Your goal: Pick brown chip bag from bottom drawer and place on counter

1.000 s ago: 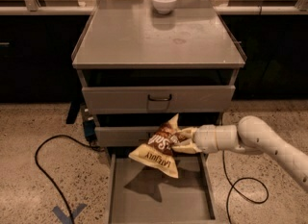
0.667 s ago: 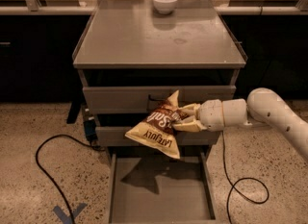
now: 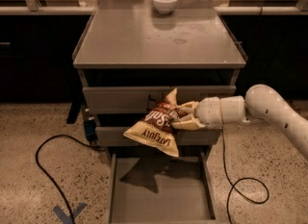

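Observation:
My gripper (image 3: 182, 116) reaches in from the right on a white arm and is shut on the brown chip bag (image 3: 155, 128), holding its right end. The bag hangs tilted in front of the two grey drawer fronts, its cream-yellow end pointing down to the left. It is well above the open bottom drawer (image 3: 161, 193), whose flat grey floor carries the bag's shadow. The grey counter (image 3: 159, 38) lies above and behind the bag.
A white bowl (image 3: 165, 2) stands at the back middle of the counter. A black cable (image 3: 53, 170) loops on the speckled floor at the left, another (image 3: 240, 187) at the right. Blue tape (image 3: 67, 213) marks the floor at the lower left.
My gripper has lifted the chip bag up from just above the bottom drawer to the height of the upper drawer fronts. The arm has risen with it.

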`<act>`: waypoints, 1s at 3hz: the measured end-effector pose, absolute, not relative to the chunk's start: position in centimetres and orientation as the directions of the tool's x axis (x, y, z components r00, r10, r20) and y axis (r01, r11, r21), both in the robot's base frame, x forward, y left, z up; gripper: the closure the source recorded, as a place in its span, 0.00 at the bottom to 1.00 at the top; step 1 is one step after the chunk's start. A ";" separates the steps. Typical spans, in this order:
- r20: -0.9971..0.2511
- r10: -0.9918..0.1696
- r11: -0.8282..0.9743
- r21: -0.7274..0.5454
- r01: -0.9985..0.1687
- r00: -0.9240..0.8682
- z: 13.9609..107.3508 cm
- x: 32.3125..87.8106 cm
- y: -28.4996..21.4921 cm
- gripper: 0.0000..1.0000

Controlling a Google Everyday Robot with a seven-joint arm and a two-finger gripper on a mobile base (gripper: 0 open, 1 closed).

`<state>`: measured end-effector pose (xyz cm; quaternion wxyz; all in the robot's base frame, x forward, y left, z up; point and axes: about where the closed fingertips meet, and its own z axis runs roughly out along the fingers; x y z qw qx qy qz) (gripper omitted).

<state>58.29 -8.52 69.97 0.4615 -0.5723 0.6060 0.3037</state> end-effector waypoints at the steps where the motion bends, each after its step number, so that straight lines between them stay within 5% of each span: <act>1: -0.887 -0.430 0.117 -0.237 -0.964 0.166 75.1 59.2 -7.2 1.00; 3: -0.847 -0.388 -0.012 -0.390 -0.921 0.364 91.3 58.6 -1.7 1.00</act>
